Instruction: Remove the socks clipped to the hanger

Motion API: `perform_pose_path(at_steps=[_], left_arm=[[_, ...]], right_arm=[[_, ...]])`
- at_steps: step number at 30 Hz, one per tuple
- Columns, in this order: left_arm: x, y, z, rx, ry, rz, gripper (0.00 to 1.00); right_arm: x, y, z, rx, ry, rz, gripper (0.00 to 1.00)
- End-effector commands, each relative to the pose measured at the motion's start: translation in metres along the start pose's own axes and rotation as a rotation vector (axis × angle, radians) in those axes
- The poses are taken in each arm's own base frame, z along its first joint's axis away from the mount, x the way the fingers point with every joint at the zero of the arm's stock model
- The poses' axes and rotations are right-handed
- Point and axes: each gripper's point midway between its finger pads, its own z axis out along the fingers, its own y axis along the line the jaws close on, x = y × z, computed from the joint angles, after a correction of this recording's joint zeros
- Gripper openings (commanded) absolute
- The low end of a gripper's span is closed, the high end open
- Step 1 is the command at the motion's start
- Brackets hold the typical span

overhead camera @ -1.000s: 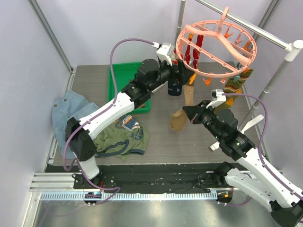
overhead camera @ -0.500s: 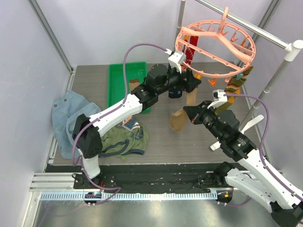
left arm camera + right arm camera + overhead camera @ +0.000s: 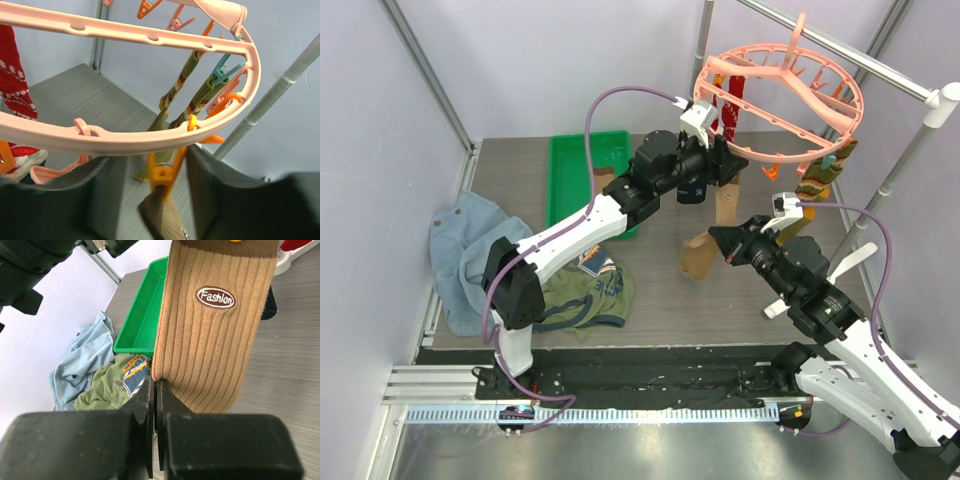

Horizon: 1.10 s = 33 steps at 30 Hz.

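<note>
1. The hanger (image 3: pixel 125 142) hangs from the rail (image 3: pixel 270 98) at far right. Socks are clipped round it, the red sock (image 3: pixel 12 85) on its left and the olive-striped sock (image 3: pixel 181 80) on its right.
2. The left end effector (image 3: pixel 148 161) has swung right under the ring. Its fingers stand apart but are narrowing on either side of one clip.
3. The tan sock (image 3: pixel 210 340) dangles from that clip. The right end effector (image 3: pixel 155 390) stays pressed together, seemingly pinching the sock's lower edge.
4. The orange clip (image 3: pixel 161 175) is not yet squeezed, so releasing it looks like the next step.
</note>
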Motion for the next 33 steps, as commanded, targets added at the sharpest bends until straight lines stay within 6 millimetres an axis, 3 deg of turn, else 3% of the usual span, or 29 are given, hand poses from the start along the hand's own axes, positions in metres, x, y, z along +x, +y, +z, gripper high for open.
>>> perform_pose_path(at_steps=[1,5,9,22,24,25,26,28,29,30,32,33], left_arm=[[-0.031,-0.019,0.004,0.058,-0.089,0.010,0.46],[-0.035,-0.019,0.003,0.055,-0.098,0.002,0.28],[-0.035,-0.020,0.003,0.056,-0.094,-0.010,0.00],[-0.022,-0.016,0.003,0.027,-0.039,-0.060,0.00],[-0.023,-0.017,0.000,0.030,-0.033,-0.055,0.09],[-0.023,-0.017,-0.002,0.023,-0.035,-0.056,0.20],[-0.021,-0.015,-0.008,0.009,-0.034,-0.060,0.45],[-0.025,-0.011,-0.015,-0.016,-0.065,-0.061,0.60],[-0.013,-0.006,-0.019,-0.033,-0.048,-0.068,0.70],[-0.025,-0.009,-0.027,-0.033,-0.081,-0.064,0.73],[-0.015,-0.004,-0.036,-0.055,-0.063,-0.067,0.81],[-0.024,-0.008,-0.046,-0.053,-0.076,-0.061,0.83]], right_arm=[[-0.010,0.010,-0.004,-0.037,-0.029,0.010,0.01],[-0.008,0.009,-0.004,-0.034,-0.023,0.011,0.01],[-0.002,0.004,-0.005,-0.022,-0.007,0.005,0.01],[0.030,-0.022,-0.019,0.036,0.076,-0.050,0.01],[0.032,-0.023,-0.024,0.034,0.078,-0.044,0.01],[0.032,-0.022,-0.025,0.030,0.078,-0.042,0.01],[0.032,-0.022,-0.027,0.029,0.082,-0.042,0.01],[0.028,-0.019,-0.029,0.021,0.078,-0.044,0.01],[0.028,-0.019,-0.031,0.024,0.082,-0.046,0.01],[0.028,-0.019,-0.031,0.027,0.084,-0.045,0.01],[0.025,-0.018,-0.032,0.033,0.091,-0.040,0.01],[0.026,-0.015,-0.033,0.022,0.104,-0.038,0.01]])
